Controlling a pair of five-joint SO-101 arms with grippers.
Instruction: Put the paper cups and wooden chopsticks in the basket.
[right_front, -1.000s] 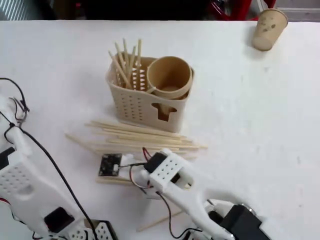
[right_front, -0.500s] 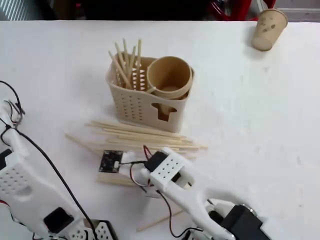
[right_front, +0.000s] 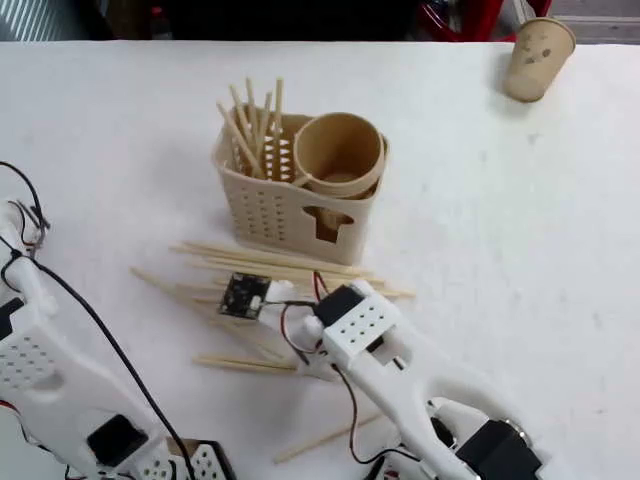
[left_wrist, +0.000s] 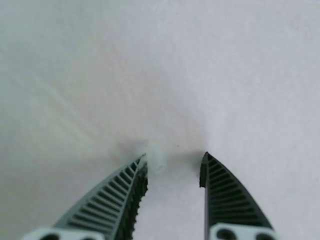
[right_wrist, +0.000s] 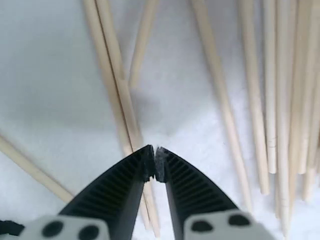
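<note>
Wooden chopsticks (right_front: 290, 270) lie in a loose pile on the white counter (right_front: 500, 250), just in front of the basket (right_front: 285, 215). More of them stand upright in the basket's left part (right_front: 250, 125). One paper cup (right_front: 338, 150) sits in the basket's right part. A second paper cup (right_front: 538, 58) stands tilted near the counter's far edge, well apart from the basket.

Compared with a second ago, the right arm (right_front: 400, 370) has pushed forward, and its wrist now hangs over the near side of the pile. That move has uncovered more of a pair of chopsticks (right_front: 245, 362) lying apart from the pile, which the arm partly hid before. The left arm (right_front: 50, 390) has barely shifted at the near left corner.

In the right wrist view, the right gripper (right_wrist: 155, 162) has its fingers (right_wrist: 125, 185) pressed together, tip to tip, right above two chopsticks lying side by side. They seem to have nothing between them, though the tips hide the spot. The left gripper (left_wrist: 172, 162) has its fingers (left_wrist: 120, 195) spread over bare counter.

A single chopstick (right_front: 320, 440) lies near the front edge, beside the right arm. White counter stretches between the basket and the far cup, and also to the left of the basket. The far cup bears a few dark marks, too small to read.
</note>
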